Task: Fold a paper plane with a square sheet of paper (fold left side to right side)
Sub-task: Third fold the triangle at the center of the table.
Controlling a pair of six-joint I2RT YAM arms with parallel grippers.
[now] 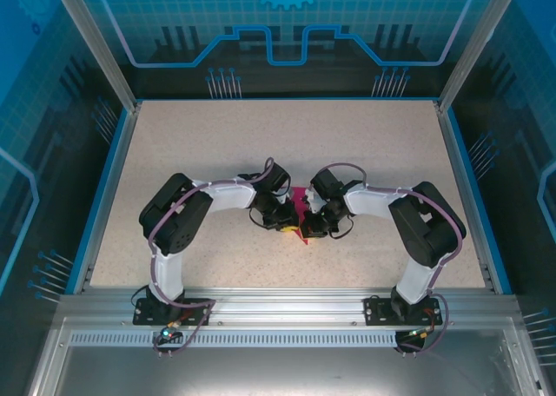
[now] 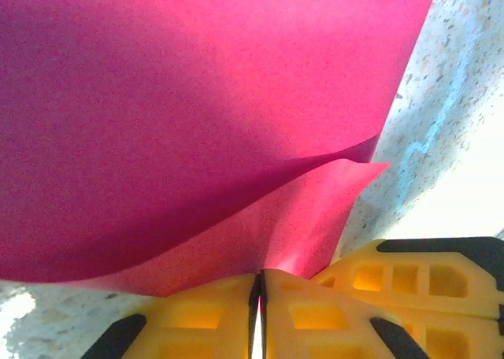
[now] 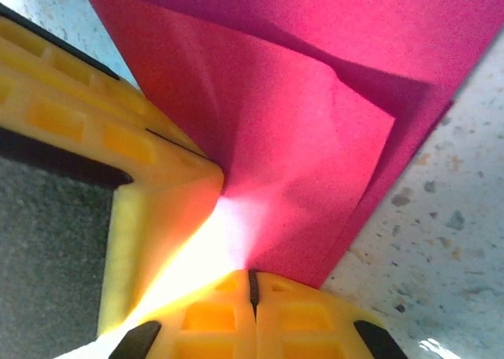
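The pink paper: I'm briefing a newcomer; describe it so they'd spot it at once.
On the speckled beige tabletop, look at the middle. There the thin magenta-pink paper sheet, partly folded, is gripped by the yellow left claw and the yellow right claw; nothing else nearby is pink.

top: bright, even, sharp | left wrist: sheet of paper (image 2: 197, 99) blurred close, shadow under its fold; table (image 2: 461, 75) overexposed at right | right wrist: white glare low on sheet, soft focus
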